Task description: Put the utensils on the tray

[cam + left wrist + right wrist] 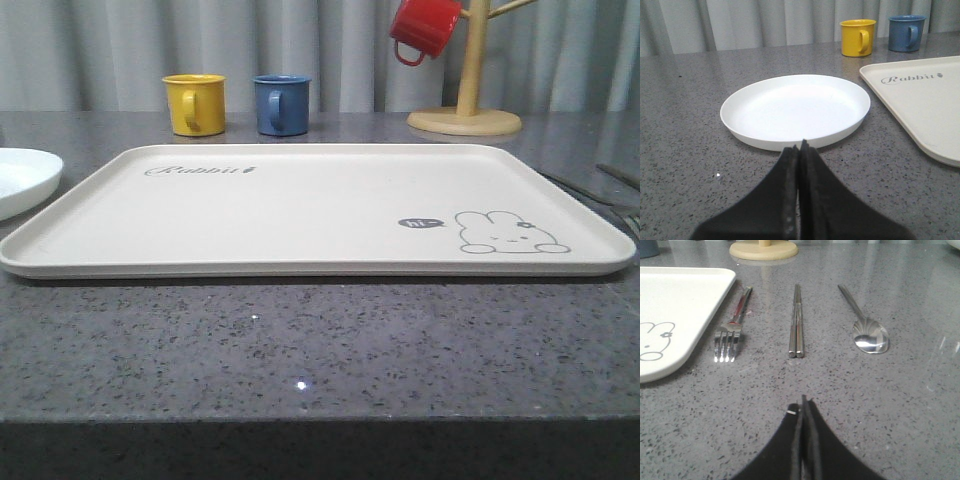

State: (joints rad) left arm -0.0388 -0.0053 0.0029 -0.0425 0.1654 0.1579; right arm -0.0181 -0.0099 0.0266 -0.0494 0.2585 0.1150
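The cream tray [300, 205] with the rabbit drawing lies flat in the middle of the grey table, nothing on it; its edge shows in the left wrist view [920, 100] and its rabbit corner in the right wrist view [675, 305]. To the tray's right lie three silver utensils side by side: a fork [732, 332], a pair of chopsticks [797, 322] and a spoon [865, 327]. My right gripper [802, 405] is shut and empty, on the near side of the chopsticks and apart from them. My left gripper [799, 148] is shut and empty, just short of the white plate's rim.
A round white plate [795, 110] lies left of the tray [25, 175]. A yellow mug [195, 103] and a blue mug [281, 103] stand behind the tray. A wooden mug tree [465, 110] at the back right holds a red mug [424, 27].
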